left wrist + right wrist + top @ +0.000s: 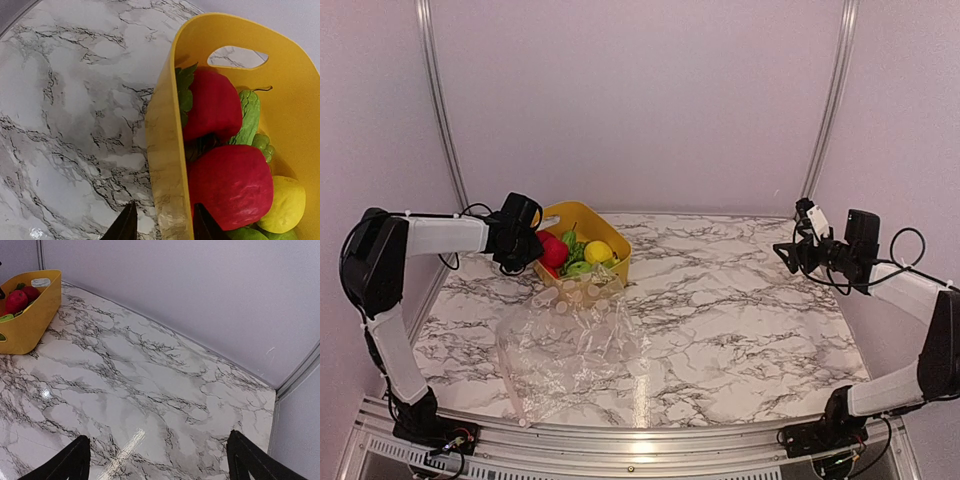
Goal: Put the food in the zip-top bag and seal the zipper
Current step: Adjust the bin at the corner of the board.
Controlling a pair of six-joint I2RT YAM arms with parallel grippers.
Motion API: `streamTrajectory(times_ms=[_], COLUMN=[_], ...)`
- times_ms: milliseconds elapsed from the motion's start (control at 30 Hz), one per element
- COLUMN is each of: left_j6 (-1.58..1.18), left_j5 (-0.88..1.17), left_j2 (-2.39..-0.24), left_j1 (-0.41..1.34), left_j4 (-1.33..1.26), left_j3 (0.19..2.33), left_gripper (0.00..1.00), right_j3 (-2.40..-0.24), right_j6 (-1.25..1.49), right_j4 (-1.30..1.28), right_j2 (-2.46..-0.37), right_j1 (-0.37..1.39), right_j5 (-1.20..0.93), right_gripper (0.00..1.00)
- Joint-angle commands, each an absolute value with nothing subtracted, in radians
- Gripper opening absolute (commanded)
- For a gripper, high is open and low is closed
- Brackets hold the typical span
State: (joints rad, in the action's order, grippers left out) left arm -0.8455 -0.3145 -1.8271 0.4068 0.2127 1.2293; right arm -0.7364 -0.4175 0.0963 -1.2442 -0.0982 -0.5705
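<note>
At the far left of the marble-patterned worktop [740, 310] stands a yellow plastic basket [582, 213], and all the food [575, 255] lies inside it, none of it in the zip-top bag [570, 345]. Seen from the left wrist, the basket holds a red apple [230, 185] nearest the fingers and a second red fruit [212, 102] behind it, with a dark green leaf [185, 92] at its side. A yellow lemon [286, 205] touches the apple on the right, and a pale green leafy piece [248, 117] lies against the red fruit. The left tool [165, 221] straddles the basket's left-hand wall, one finger on each side. Its inner finger [202, 226] sits close against the wall, just beside the apple. A strip of worktop shows between the outer finger [125, 227] and the wall, so the jaws stand partly spread and pinch nothing. The bag lies flat and crinkled on the worktop just in front of the basket, its far edge reaching the basket's near wall. Whether its mouth is parted or sealed cannot be told, since the clear plastic is too faint. The right tool [790, 250] hangs above the far right of the worktop, well apart from both basket and bag. Its fingers [75, 460] are spread wide and empty, with only bare marble between them.
</note>
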Motion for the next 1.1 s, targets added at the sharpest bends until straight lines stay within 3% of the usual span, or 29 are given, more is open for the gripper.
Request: streamTrajectory(times_ms=[0,133,400,767,1000,1067], left_j6=[-0.834,-0.815,-0.832,-0.957,-1.010,-1.007], left_j5=[-0.280,-0.253,-0.214,-0.190,-0.165,-0.164], left_j2=[-1.863,-1.912,-2.101,-2.285,-2.303,-2.294], left_j1=[0.438,0.493,0.625,0.809,0.870,0.874], left_j4=[0.193,0.169,0.186,0.261,0.232,0.234], left_j3=[1.291,1.362,1.626,1.927,1.942,1.939], left_gripper=[0.32,0.21,0.12,0.09,0.13,0.27], right_j3=[-0.775,-0.775,-0.773,-0.798,-0.800,-0.801], right_j6=[-0.426,-0.428,-0.432,-0.385,-0.388,-0.391], right_j4=[0.083,0.083,0.089,0.081,0.076,0.075], right_j2=[-1.236,-1.236,-1.239,-1.259,-1.262,-1.262], right_j1=[-0.089,-0.087,-0.087,-0.089,-0.089,-0.089], right_j5=[-0.559,-0.552,-0.527,-0.486,-0.492,-0.495], right_gripper=[0.91,0.91,0.90,0.90,0.90,0.90])
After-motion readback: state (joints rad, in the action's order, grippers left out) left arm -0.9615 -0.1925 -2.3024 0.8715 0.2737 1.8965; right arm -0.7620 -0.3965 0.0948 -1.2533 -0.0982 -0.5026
